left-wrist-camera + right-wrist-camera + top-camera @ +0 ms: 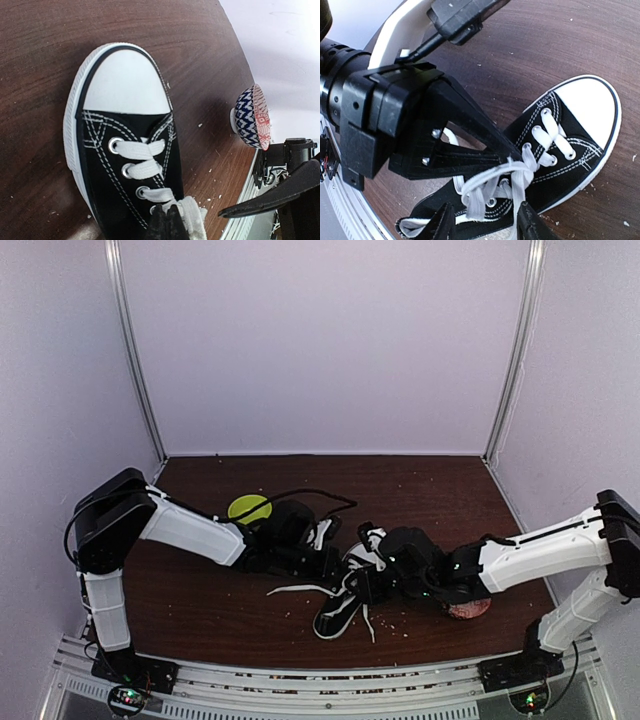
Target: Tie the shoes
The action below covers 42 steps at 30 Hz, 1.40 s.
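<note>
The black sneaker (pixel 338 608) with white sole and toe cap lies in the middle of the table, toe toward the back. It fills the left wrist view (pixel 125 85) and shows in the right wrist view (pixel 580 130). My left gripper (pixel 167 222) is shut, pinching a white lace (pixel 192 215) over the middle eyelets; in the right wrist view (pixel 516 152) its tips hold the crossed laces (pixel 520 172). My right gripper (pixel 485 225) is open, its fingers (pixel 442 225) either side of the laces above the shoe's opening. In the top view the two grippers, left (pixel 335 565) and right (pixel 368 583), meet over the shoe.
A lime-green disc (pixel 249 508) lies behind the left arm. A small patterned bowl (pixel 468 609) sits under the right forearm, also in the left wrist view (pixel 252 117). Loose lace ends (pixel 295 589) trail left and toward the front. The metal rail (pixel 330 680) runs along the near edge.
</note>
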{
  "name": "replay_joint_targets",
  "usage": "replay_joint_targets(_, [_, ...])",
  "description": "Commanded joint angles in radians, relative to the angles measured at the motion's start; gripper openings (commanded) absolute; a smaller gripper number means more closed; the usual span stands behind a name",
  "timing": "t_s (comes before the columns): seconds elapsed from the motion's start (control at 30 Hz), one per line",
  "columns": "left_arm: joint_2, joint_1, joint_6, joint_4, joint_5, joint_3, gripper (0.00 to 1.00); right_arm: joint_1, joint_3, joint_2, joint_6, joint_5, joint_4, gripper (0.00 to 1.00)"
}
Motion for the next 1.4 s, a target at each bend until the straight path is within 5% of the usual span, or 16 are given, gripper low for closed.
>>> replay_joint_targets(0.0, [-0.022,-0.006,0.003,0.012,-0.010,-0.005,0.00,0.003,0.054,0.036,-0.020,0.017,0.006,0.35])
replay_joint_targets(0.3, [-0.052,-0.004,0.034,-0.052,-0.079,0.009,0.00,-0.005,0.029,0.043,-0.005,-0.003,0.030,0.00])
replay_joint_targets(1.37, [-0.177,0.081,0.039,-0.118,-0.254,-0.181,0.00,-0.241,-0.173,-0.034,0.110,-0.118,0.172,0.00])
